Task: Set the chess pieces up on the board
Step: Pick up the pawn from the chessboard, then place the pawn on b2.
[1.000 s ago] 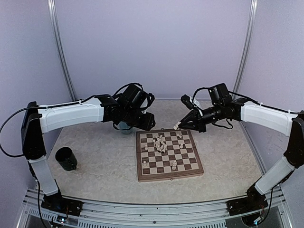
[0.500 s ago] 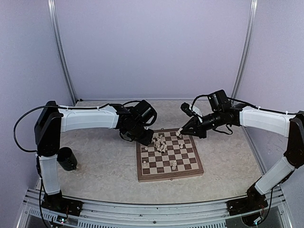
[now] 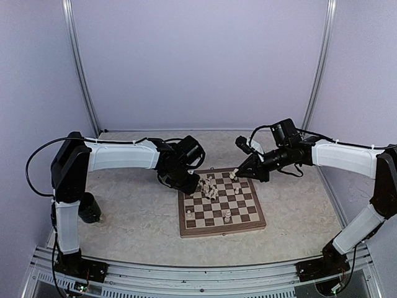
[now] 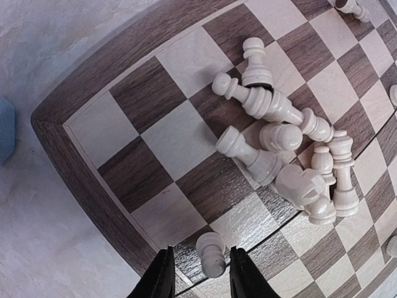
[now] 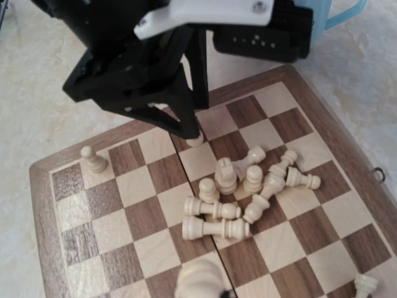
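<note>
Straddling one upright pawn [image 4: 213, 256], the left gripper [image 4: 201, 251] had its two black fingers [image 4: 162, 276] a narrow gap apart. A sliver of space showed on one side, so nothing was clamped. That pawn stood near the middle of the board's 9 o'clock edge. The right gripper [image 3: 235, 176] was closed on one pale piece [image 5: 198, 280], blurred at the wrist camera's lower edge, and hovered over the board's 1 o'clock edge. Between the two grippers, toward 12 o'clock from the board's centre, lay one heap of about ten chess pieces [image 4: 291, 155], most on their sides. In the left wrist view two long ones lay roughly parallel, heads toward 10 o'clock and bases toward 4. One further lone pawn [image 5: 93, 159] stood upright on an edge square.
</note>
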### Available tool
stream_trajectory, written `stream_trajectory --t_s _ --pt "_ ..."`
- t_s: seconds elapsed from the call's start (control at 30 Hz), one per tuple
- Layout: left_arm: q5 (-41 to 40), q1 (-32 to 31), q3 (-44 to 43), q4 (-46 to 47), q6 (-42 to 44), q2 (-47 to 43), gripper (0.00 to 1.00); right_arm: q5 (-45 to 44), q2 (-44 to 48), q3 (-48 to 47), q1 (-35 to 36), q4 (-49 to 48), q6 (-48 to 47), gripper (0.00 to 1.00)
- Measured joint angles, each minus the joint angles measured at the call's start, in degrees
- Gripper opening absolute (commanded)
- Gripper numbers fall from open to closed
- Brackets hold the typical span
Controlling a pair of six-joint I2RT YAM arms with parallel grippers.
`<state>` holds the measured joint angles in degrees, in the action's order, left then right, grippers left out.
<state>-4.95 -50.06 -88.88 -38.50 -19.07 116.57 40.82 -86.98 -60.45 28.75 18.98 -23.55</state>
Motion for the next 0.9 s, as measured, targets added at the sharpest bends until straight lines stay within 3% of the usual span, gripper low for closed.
stream_trajectory --t_s 0.27,0.9 --pt "1.3 0.0 -1.5 -0.2 0.1 1.9 0.07 -0.2 -0.3 0.1 0.0 0.0 -0.5 0.0" --pt "1.8 -7.2 -2.6 -4.4 -0.2 -0.1 0.05 -0.2 -1.1 0.1 0.0 0.0 -0.8 0.0"
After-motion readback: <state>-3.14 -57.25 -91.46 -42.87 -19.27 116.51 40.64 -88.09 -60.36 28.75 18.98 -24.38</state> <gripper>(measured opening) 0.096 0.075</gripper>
